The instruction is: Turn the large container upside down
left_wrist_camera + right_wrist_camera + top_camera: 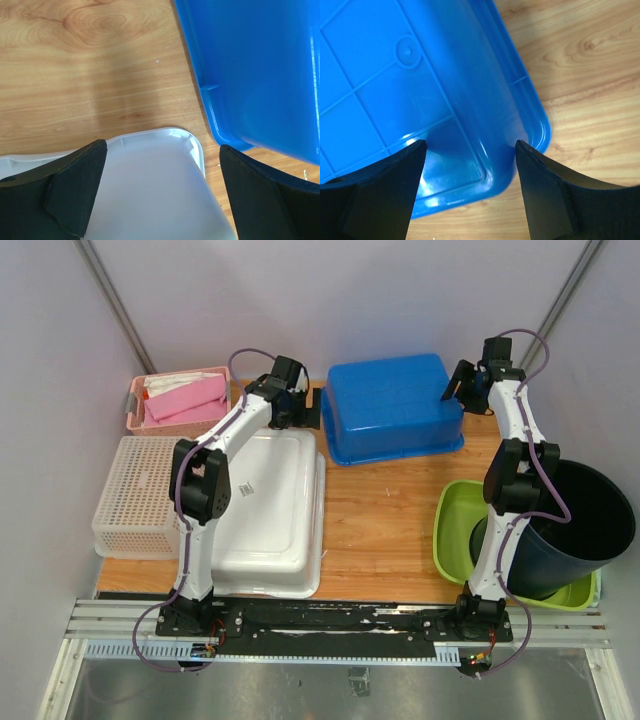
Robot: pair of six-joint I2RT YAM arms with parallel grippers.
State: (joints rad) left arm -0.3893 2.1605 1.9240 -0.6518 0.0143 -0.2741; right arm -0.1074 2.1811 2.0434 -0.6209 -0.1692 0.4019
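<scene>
A blue bin lies bottom up at the back middle of the table; its ribbed base shows in the right wrist view. A large white container lies bottom up at the left. My left gripper is open and empty, just above the white container's far right corner, beside the blue bin's left rim. My right gripper is open and empty. Its jaws stand either side of the blue bin's right corner, touching it.
A pink basket with pink cloth stands at the back left, with a white lattice basket in front of it. At the right, a green tub holds a dark bucket. Bare wooden tabletop lies between.
</scene>
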